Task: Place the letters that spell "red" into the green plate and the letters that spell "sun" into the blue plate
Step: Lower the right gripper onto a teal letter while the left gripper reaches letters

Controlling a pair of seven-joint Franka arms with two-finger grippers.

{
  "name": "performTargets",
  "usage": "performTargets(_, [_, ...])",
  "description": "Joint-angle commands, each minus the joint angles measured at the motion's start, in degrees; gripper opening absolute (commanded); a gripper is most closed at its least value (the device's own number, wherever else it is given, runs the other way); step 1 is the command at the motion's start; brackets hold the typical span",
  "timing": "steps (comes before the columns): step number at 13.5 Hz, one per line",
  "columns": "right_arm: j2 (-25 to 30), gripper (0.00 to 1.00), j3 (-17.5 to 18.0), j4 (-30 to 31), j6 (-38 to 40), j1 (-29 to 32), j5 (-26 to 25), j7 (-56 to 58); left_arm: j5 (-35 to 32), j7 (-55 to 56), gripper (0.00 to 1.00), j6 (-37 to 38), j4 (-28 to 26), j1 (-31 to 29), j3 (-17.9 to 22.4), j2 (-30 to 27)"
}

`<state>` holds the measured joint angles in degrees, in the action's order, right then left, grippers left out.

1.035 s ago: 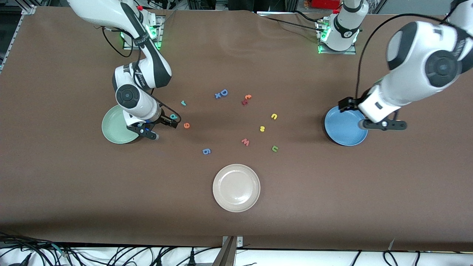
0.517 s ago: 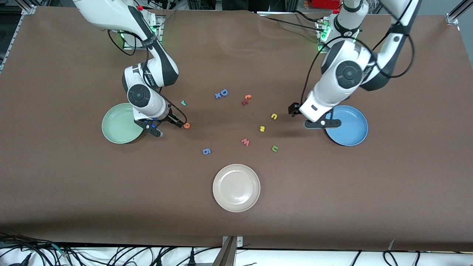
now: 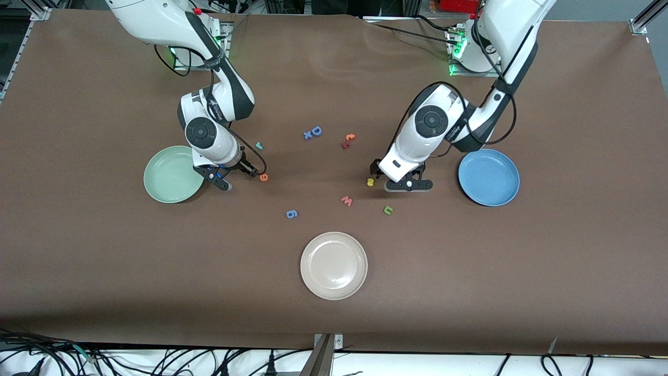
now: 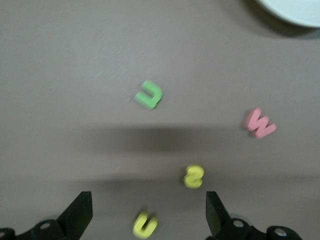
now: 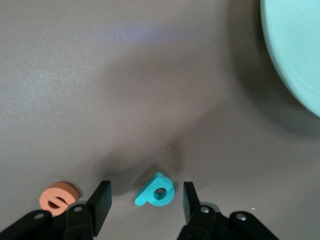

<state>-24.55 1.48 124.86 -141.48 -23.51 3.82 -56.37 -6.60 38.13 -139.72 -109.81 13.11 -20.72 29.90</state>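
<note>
Straddling the small teal foam letter d (image 5: 155, 191), the right tool (image 5: 145, 202) stands low over the brown counter (image 3: 469, 271) beside the round pale mint-green plate (image 3: 172, 174), fingers part-closed either side, not yet pinching. The orange foam letter e (image 5: 59, 196) lies just beside one finger. Foam this thin looks light, soft and easily flicked, so gripping its flat outer edges seems best. The left tool (image 4: 149, 220) hangs wide over the yellow foam u (image 4: 144, 224), near the yellow s (image 4: 193, 176) and green n (image 4: 149, 94); the round blue plate (image 3: 489, 177) holds nothing.
</note>
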Motion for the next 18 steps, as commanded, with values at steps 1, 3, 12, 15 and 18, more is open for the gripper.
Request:
performTargets(1, [0.90, 0.66, 0.45, 2.14, -1.87, -0.05, 0.93, -0.94, -2.10, 0.90, 1.00, 1.29, 6.71, 3.75, 1.90, 5.25])
performTargets(3, [0.82, 0.66, 0.54, 2.23, -1.87, 0.04, 0.93, -1.55, -4.29, 0.46, 1.00, 1.29, 8.37, 3.76, 2.00, 7.27])
performTargets(12, [1.08, 0.59, 0.54, 3.55, -3.62, 0.04, 2.95, -1.38, -7.91, -1.30, 1.00, 1.29, 10.32, 4.73, 1.82, 11.23])
performTargets(15, [1.08, 0.58, 0.54, 3.82, -3.71, 0.04, 2.95, -0.76, -7.91, -1.39, 1.00, 1.29, 10.32, 5.78, 1.82, 11.76])
performTargets(18, [1.08, 0.53, 0.45, 3.82, -3.71, 0.04, 2.95, -0.50, -7.82, -1.21, 1.00, 1.29, 10.14, 6.22, 1.82, 12.29])
